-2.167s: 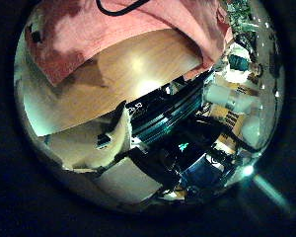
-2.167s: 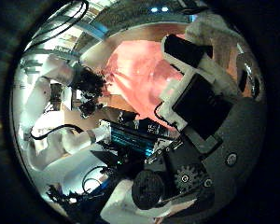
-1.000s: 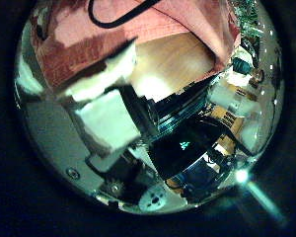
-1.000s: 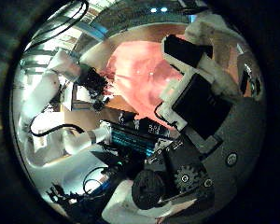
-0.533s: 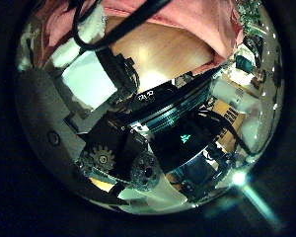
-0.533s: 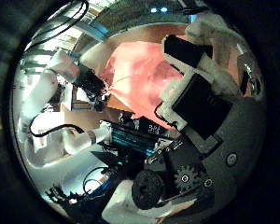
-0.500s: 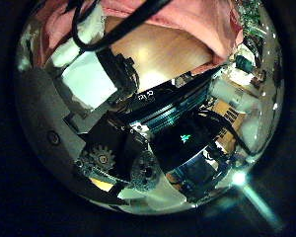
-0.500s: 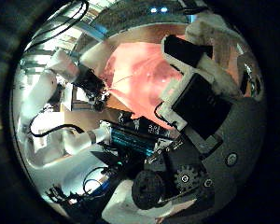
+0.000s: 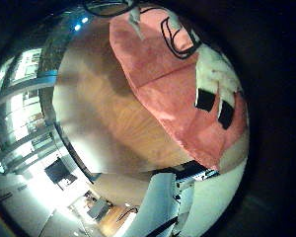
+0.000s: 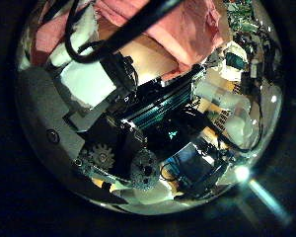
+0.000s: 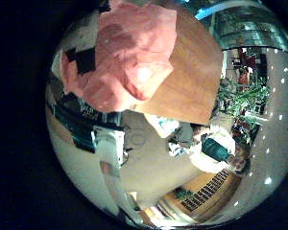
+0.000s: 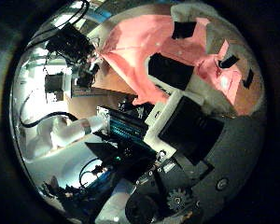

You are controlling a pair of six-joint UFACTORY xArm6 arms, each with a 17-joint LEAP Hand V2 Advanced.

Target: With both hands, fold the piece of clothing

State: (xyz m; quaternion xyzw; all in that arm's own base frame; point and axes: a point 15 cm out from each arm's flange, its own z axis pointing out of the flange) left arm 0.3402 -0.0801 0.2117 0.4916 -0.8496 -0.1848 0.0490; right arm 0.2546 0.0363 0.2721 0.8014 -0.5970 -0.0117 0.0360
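Note:
The piece of clothing (image 9: 173, 74) lies bunched on the wooden table (image 9: 99, 118), one edge raised off it. My left hand's fingertips (image 9: 212, 87) press into that cloth, and its fingers (image 10: 99, 79) curl in close beside the cloth's edge (image 10: 158, 20). In the right thumb side view the clothing (image 12: 145, 42) spreads over my right hand's curled fingers (image 12: 177, 70). The other hand (image 12: 75, 42) grips its far corner. The right little finger side view shows the clothing (image 11: 134, 53) hanging over the table (image 11: 197, 72), with a finger (image 11: 82, 62) at its edge.
The table's front edge (image 10: 178, 84) runs under the left palm, with the other arm (image 10: 232, 99) beyond it. Room furniture and plants (image 11: 245, 96) lie past the table.
My left hand's fingers have curled in from open and closed at the cloth's edge. Both palm views have shifted, and the cloth now sits closer over my right hand's fingers.

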